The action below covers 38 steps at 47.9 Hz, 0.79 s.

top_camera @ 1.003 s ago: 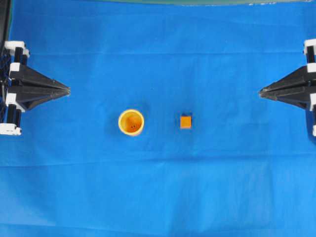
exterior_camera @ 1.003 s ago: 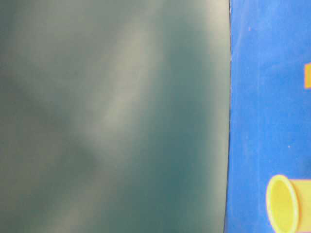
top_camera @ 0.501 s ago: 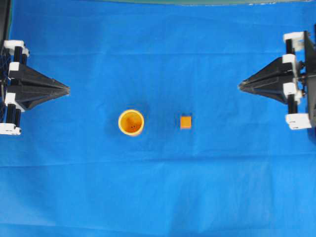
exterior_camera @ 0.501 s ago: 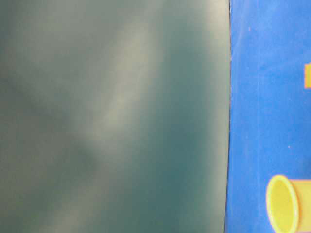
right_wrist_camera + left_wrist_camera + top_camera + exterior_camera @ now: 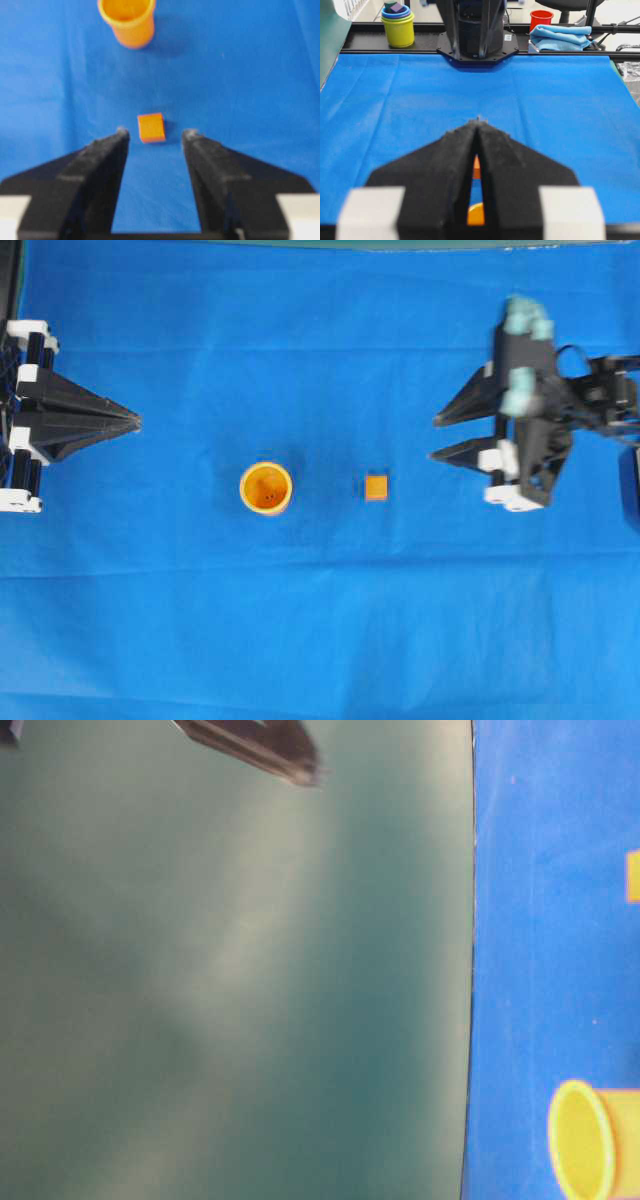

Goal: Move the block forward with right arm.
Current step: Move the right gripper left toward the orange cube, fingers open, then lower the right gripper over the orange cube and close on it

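The small orange block lies on the blue cloth right of the middle. It also shows in the right wrist view, just ahead of the fingertips. My right gripper is open and empty, right of the block and apart from it; in its wrist view the gripper frames the block between its tips. My left gripper is shut and empty at the left edge. In the left wrist view the gripper shows only a thin slit between the closed fingers.
A round orange-yellow cup stands upright left of the block, seen too in the right wrist view and at table level. A stack of cups, a red cup and a folded blue cloth lie beyond the far edge.
My right arm has moved left toward the block and tilted over, and its gripper has opened. The left arm, block and cup have not moved.
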Each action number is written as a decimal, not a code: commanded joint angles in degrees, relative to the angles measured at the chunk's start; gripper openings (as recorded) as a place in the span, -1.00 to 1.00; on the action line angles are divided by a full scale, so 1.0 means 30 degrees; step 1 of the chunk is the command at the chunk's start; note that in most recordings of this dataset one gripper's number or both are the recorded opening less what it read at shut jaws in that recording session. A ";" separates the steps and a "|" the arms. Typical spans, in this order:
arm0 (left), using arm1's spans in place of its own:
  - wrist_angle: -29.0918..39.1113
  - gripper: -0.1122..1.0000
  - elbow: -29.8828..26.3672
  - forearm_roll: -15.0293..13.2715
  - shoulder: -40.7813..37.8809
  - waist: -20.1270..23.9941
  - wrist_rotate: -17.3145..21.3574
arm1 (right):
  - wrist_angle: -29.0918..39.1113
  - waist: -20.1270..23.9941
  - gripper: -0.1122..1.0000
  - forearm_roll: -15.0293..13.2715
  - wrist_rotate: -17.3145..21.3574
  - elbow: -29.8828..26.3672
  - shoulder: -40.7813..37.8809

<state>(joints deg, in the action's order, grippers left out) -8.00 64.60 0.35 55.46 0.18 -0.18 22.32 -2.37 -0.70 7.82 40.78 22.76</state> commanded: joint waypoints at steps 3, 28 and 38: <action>-0.0088 -0.78 -0.0615 0.0029 -0.0059 0.0029 -0.0029 | 0.0820 -0.0029 0.20 -0.0293 -0.0264 -0.1611 -0.1846; -0.0088 -0.78 -0.0674 0.0029 -0.0029 0.0000 0.0000 | 0.1934 -0.0029 0.26 -0.0293 -0.2988 -0.4189 -0.6855; -0.0117 -0.78 -0.0674 0.0029 -0.0029 0.0000 0.0000 | 0.1816 0.0059 0.34 -0.0264 -0.2988 -0.4160 -0.7705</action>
<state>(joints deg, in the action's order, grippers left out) -8.00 64.51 0.26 55.63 0.18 -0.18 28.21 -2.37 -1.58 -1.05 29.53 -0.53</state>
